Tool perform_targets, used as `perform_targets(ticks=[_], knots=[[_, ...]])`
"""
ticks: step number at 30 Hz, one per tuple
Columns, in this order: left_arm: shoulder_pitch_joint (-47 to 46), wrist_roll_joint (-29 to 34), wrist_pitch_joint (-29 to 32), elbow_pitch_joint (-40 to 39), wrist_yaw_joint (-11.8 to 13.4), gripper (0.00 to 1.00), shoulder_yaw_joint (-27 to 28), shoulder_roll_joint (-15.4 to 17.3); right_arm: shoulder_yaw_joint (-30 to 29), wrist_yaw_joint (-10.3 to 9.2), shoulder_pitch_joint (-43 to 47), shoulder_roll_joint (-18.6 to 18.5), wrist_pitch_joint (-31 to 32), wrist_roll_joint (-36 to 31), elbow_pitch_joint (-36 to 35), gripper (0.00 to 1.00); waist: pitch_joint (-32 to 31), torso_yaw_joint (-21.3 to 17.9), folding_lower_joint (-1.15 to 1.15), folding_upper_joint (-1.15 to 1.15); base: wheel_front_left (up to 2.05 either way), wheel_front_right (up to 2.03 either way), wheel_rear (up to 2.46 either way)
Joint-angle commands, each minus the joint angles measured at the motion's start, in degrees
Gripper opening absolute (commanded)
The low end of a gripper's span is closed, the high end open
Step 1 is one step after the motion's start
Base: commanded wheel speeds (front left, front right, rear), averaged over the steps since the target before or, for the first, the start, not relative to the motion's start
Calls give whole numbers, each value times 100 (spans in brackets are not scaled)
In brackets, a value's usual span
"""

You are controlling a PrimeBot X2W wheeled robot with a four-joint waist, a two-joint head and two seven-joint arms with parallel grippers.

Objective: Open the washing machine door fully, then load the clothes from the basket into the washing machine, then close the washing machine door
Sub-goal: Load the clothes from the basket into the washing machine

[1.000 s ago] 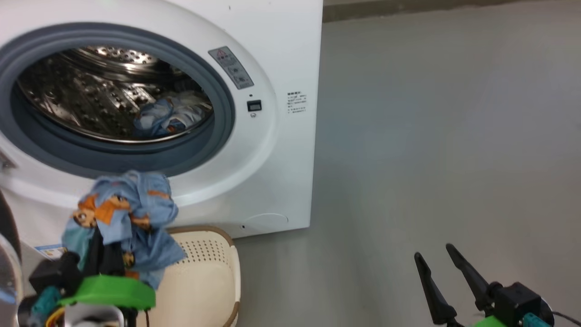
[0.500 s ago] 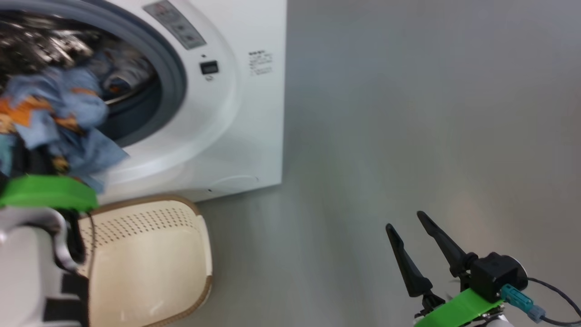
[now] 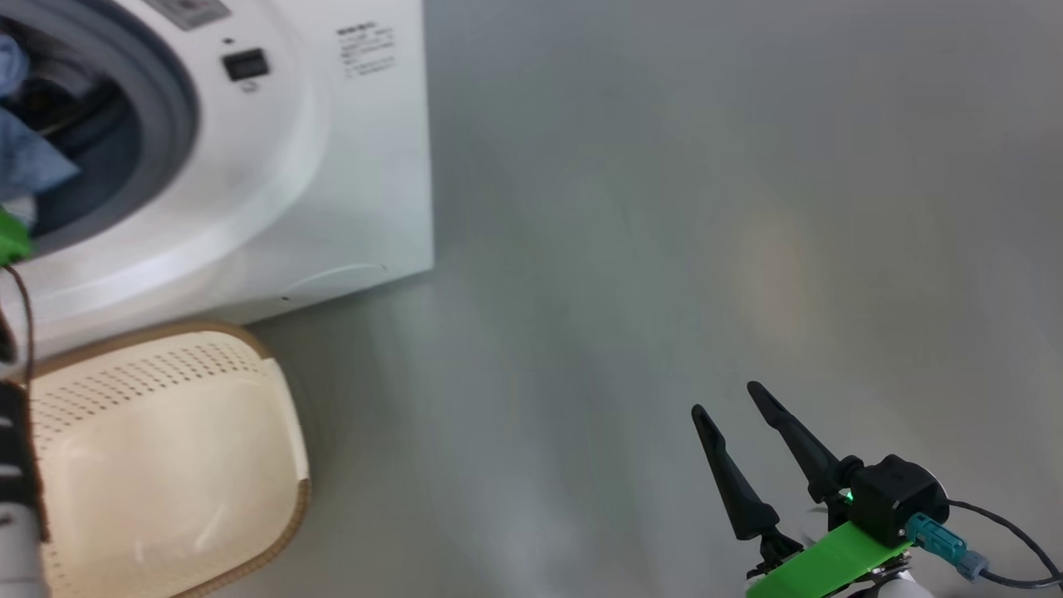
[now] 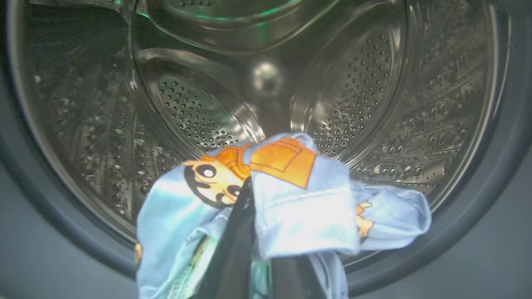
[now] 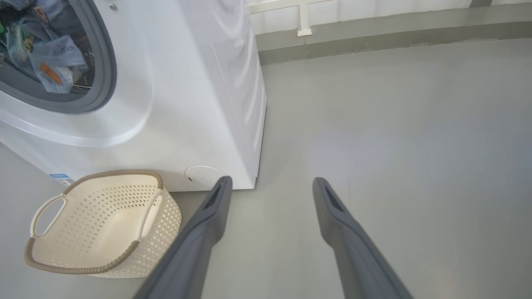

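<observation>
The small blue fabric garment printed with orange-brown cartoon figures [image 4: 299,207] hangs bunched at the mouth of the perforated steel drum [image 4: 374,104], in front of its near lower rim, draped over the left gripper [image 4: 247,195]. The left arm reaches forward into the round opening of the big white front-loading washing machine [image 3: 332,166]. In the head view this arm is cut off by the left edge, where a green wrist bracket [image 3: 10,237], a strip of pale forearm [image 3: 12,531] and a scrap of blue cloth [image 3: 29,162] show beside the grey rubber gasket [image 3: 170,124]. The left gripper's two dark fingers are pressed together with the cloth pinched between them, and their tips are buried in the folds and cannot be made out. In the right wrist view blue pieces with orange print [image 5: 54,62] show in the opening, but which is held and which lies in the drum cannot be told there. The small cream plastic basket with perforated sides and a brown woven-look rim [image 5: 120,172] stands on the grey floor [image 3: 664,208] just in front of the machine, below the opening. Well to the right, the right gripper [image 3: 726,399] is held high over the floor, fingers pointing toward the far wall, jaws spread wide with nothing between them
</observation>
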Motion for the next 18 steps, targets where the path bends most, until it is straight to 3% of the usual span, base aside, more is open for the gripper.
perform_targets(ticks=[1,12,18], knots=[[-215,113,-36,-36,65,0,106,356,125,53,35,-25,-27,20,-120,100,341,-307,0,0,0,0,0],[-1231,343,-36,743,258,0,83,878,-20,53,279,-192,-27,35,-322,100,853,-511,0,0,0,0,0],[-1613,312,-36,686,186,0,99,1032,-134,53,407,-252,-27,43,-468,100,1037,-531,0,0,0,0,0]])
